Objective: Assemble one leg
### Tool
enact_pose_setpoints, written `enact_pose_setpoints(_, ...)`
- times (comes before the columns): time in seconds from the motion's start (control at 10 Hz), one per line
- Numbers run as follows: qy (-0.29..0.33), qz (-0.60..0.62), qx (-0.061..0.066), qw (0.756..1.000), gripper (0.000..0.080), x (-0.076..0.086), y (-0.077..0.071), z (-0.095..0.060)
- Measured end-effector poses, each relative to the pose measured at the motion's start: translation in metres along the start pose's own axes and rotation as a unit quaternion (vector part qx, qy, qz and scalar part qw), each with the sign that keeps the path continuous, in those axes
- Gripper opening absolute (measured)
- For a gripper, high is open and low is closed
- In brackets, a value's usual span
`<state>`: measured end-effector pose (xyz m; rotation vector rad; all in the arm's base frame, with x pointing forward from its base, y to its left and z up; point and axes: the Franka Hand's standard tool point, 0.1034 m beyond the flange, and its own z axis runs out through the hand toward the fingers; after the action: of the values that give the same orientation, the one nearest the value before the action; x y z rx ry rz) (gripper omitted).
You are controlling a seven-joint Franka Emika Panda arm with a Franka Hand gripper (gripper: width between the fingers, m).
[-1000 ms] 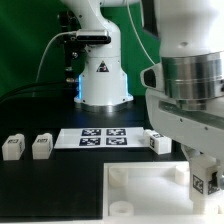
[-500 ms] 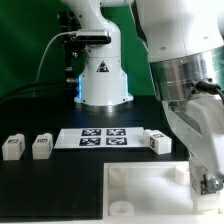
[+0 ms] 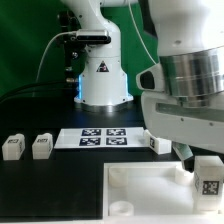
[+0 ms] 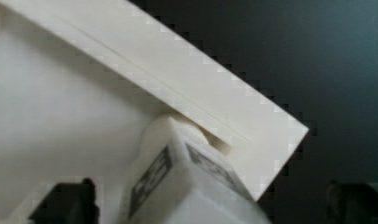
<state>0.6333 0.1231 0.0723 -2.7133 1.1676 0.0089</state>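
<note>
Between my fingers, the leg (image 4: 177,172) stands under the tool (image 4: 212,198), its black-and-white tag face turned toward the wrist camera. My tool is released. In the wrist view one dark finger (image 4: 70,200) sits off to one side of the leg and the other finger (image 4: 358,198) off to the opposite side, each with a clear gap to the block, so neither one presses on it.

In the exterior view the same leg (image 3: 208,182) shows just below my wrist housing, upright, with its tag facing the camera.

Right under the tool lies the large white panel (image 3: 150,185). The leg rests against it near one corner, close to the thick edge that runs across the wrist view (image 4: 186,85). I cannot tell whether the leg is seated in a socket there.

Just beyond the panel, near the tool, another leg (image 3: 158,143) sits on the dark tabletop (image 3: 60,185). Beside it lies the marker board (image 3: 105,137).

Well apart from the tool, past the marker board's other end, two more legs (image 3: 41,147) (image 3: 12,148) stand side by side, near each other but not touching.

Behind the marker board rises my white base (image 3: 102,80).
</note>
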Motion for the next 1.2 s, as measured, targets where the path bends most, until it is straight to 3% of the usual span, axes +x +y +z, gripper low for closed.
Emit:
enact_pose_setpoints(0.2,0.002,-0.113,-0.003,0.994,0.0648,0.002,0.002,0.000)
enact_pose_setpoints(0.4,0.010,-0.310,-0.031,0.950,0.0648,0.011,0.005,0.000)
enact_pose_setpoints(0.5,0.016,-0.363,-0.040,0.931,0.0648,0.013,0.000,-0.003)
enact_pose_setpoints(0.6,0.017,-0.349,-0.039,0.936,0.0648,0.012,-0.001,-0.003)
enact_pose_setpoints(0.7,0.017,-0.350,-0.039,0.936,0.0496,0.013,0.000,-0.003)
enact_pose_setpoints(0.8,0.017,-0.348,-0.039,0.937,0.0496,0.012,0.000,-0.003)
enact_pose_setpoints(0.9,0.018,-0.291,-0.036,0.956,0.0496,0.011,-0.001,-0.002)
enact_pose_setpoints(1.0,0.019,-0.243,-0.035,0.969,0.0301,0.012,0.000,-0.002)
enact_pose_setpoints(1.2,0.023,-0.113,-0.032,0.993,0.0292,0.015,0.003,-0.002)
